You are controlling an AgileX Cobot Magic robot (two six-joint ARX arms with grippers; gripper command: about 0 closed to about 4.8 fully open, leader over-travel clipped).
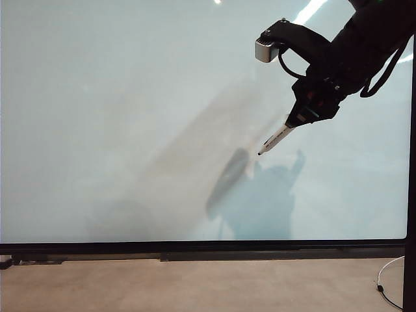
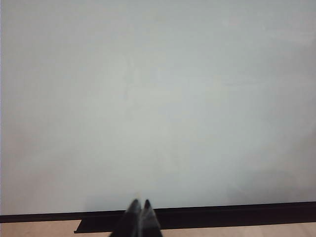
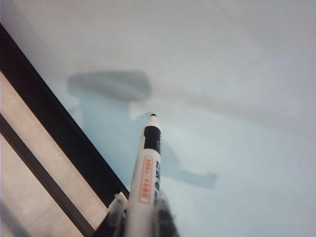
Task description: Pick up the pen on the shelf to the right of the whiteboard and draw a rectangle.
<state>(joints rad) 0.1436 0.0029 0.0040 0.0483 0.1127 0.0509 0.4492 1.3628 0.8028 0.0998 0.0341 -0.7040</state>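
My right gripper (image 1: pixel 300 118) is shut on the white pen (image 1: pixel 275 138), holding it over the right half of the whiteboard (image 1: pixel 130 130). The pen slants down and to the left, and its dark tip hangs a little off the glossy surface, above its own shadow. In the right wrist view the pen (image 3: pixel 146 177) runs out from between the fingers of that gripper (image 3: pixel 143 219), dark tip forward, over the board (image 3: pixel 237 74). No drawn line shows on the board. My left gripper (image 2: pixel 140 203) is shut and empty, its tips by the board's black lower frame (image 2: pixel 222 212). The shelf is out of view.
The board's black frame (image 1: pixel 195 246) runs along its near edge, with a tan table strip (image 1: pixel 195 286) in front of it. A thin white cable (image 1: pixel 390 286) lies at the front right. The black right arm (image 1: pixel 364 45) reaches in from the upper right.
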